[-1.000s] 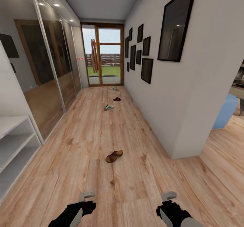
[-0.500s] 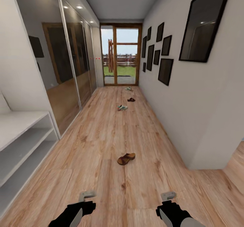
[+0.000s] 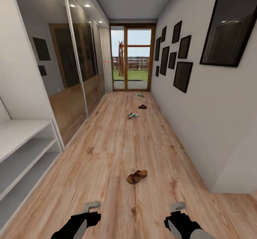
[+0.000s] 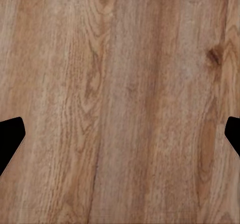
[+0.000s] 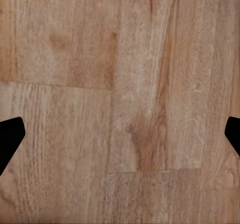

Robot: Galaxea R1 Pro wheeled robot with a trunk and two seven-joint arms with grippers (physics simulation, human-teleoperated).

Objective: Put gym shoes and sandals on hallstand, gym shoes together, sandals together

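View swung left since a second ago; shoes unmoved. Nearest sandal [image 3: 137, 176] at 12 o'clock, floor [image 3: 107, 149] open around. Left gripper [image 4: 120, 134] and right gripper [image 5: 120, 134] spread wide, empty. Hallstand [image 3: 21, 149] at 9 o'clock. Risk: clipping wall corner [image 3: 214, 191] at 3 o'clock.

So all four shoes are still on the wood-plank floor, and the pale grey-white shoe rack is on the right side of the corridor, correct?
Not quite. The pale grey-white shoe rack stands on the left side of the corridor, as the head view shows. The rest holds: the nearest brown leather sandal, the white sneaker with teal trim, the far brown sandal and the far sneaker all lie on the wood-plank floor.
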